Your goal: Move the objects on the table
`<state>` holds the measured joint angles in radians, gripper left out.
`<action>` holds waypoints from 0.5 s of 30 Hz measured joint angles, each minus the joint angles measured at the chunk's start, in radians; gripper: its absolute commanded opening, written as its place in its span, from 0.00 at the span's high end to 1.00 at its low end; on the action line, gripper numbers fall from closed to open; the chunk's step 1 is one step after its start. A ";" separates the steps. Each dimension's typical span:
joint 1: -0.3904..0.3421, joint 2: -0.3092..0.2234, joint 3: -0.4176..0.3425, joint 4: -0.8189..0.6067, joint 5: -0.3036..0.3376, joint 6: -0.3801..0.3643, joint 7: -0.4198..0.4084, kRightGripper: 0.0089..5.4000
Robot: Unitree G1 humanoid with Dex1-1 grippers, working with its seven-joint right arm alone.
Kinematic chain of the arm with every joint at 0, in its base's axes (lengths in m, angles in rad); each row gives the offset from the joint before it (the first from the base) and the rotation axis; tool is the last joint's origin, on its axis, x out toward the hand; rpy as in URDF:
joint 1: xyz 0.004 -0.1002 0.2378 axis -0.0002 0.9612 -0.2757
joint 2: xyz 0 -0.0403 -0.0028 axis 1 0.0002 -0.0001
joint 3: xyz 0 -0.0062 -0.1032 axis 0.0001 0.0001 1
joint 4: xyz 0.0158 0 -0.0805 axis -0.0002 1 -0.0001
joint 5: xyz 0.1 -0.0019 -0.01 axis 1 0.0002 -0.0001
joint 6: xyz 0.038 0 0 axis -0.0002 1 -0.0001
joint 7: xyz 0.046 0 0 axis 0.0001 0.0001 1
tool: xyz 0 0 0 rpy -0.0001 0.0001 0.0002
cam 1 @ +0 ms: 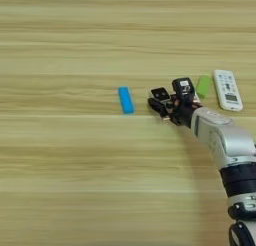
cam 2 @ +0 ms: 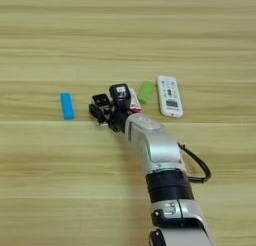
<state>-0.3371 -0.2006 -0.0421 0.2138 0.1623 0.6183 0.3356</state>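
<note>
On the tan wood table [cam 1: 75,165] my right gripper [cam 1: 169,96] reaches in from the lower right and stands open. One black finger [cam 1: 183,86] is up, the other [cam 1: 157,106] lies lower left. A small black square block [cam 1: 160,94] sits between the fingertips. I cannot tell whether they touch it. The blue bar [cam 1: 126,100] lies a short way left of the gripper. Just right of the gripper lie the green bar [cam 1: 203,85] and the long white remote [cam 1: 228,90]. The red-and-white flat box [cam 2: 134,101] peeks out from behind the wrist.
My silver forearm [cam 2: 155,145] crosses the lower right of the table, with a black cable [cam 2: 197,165] looping beside it. All the objects lie in one row across the table's middle right.
</note>
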 measured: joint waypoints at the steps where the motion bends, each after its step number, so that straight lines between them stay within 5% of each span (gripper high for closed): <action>1: 0.000 0.000 0.000 0.000 0.000 0.000 0.000 0.21; 15: 0.006 0.001 -0.003 0.009 0.001 -0.043 0.003 0.01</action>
<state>-0.3314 -0.1995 -0.0455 0.2229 0.1628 0.5750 0.3388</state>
